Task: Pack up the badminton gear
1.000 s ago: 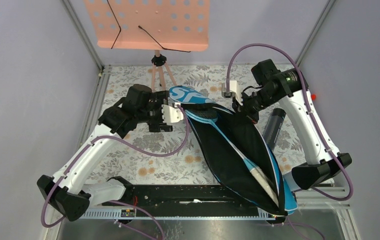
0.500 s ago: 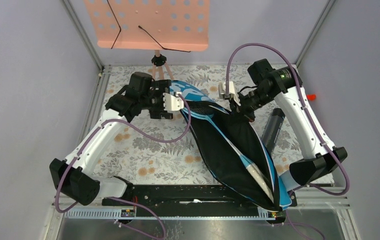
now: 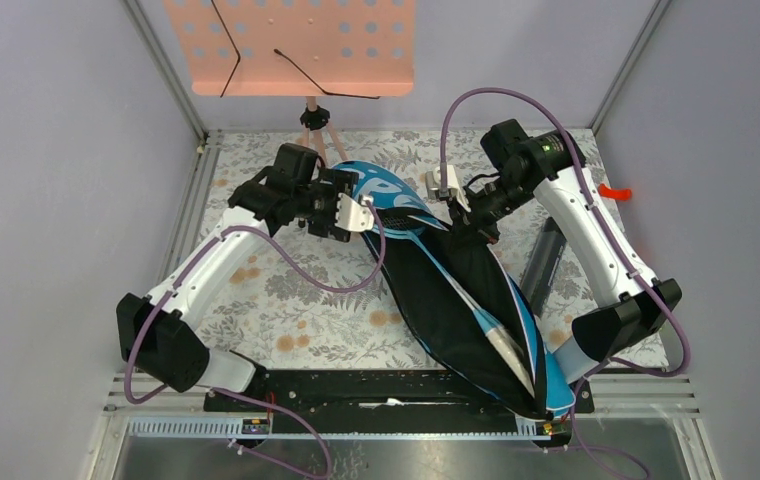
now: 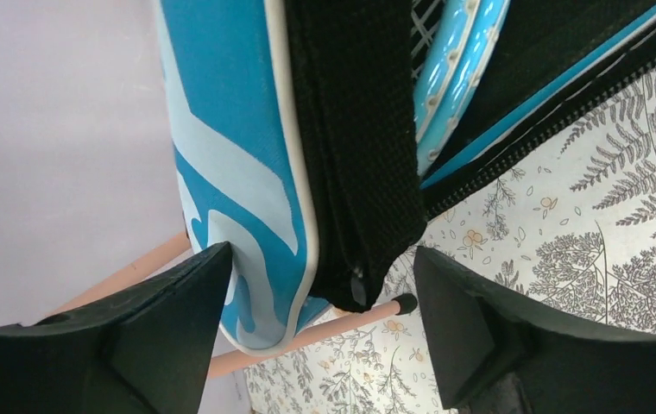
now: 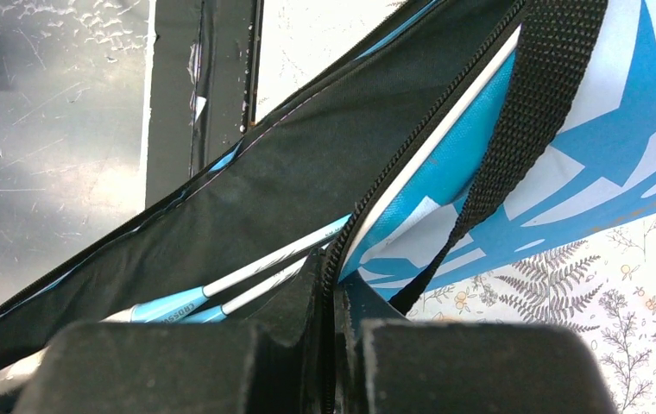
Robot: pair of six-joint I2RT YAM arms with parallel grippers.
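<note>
The blue "SPORT" racket bag (image 3: 388, 194) lies diagonally, its black inside open. Two light-blue rackets lie inside, their pale handles (image 3: 509, 352) toward the near end, their shafts (image 5: 247, 276) in the right wrist view and their frames (image 4: 451, 69) in the left wrist view. My left gripper (image 3: 361, 213) is open, its fingers either side of the bag's head end (image 4: 247, 172) and black strap (image 4: 359, 155). My right gripper (image 3: 466, 226) is shut on the bag's zipper edge (image 5: 333, 285). The black tube (image 3: 542, 256) lies right of the bag. No shuttlecocks show.
The peach perforated music stand (image 3: 291, 45) stands at the back, its tripod (image 3: 314, 125) just behind the left gripper; one leg (image 4: 342, 323) passes under the bag's end. The black rail (image 3: 356, 385) runs along the near edge. Grey walls enclose the floral tabletop (image 3: 286, 300).
The left gripper has moved toward the back of the table and the right one to the left, and the bag's head end has gone with them toward the tripod. The music stand has shifted slightly.
</note>
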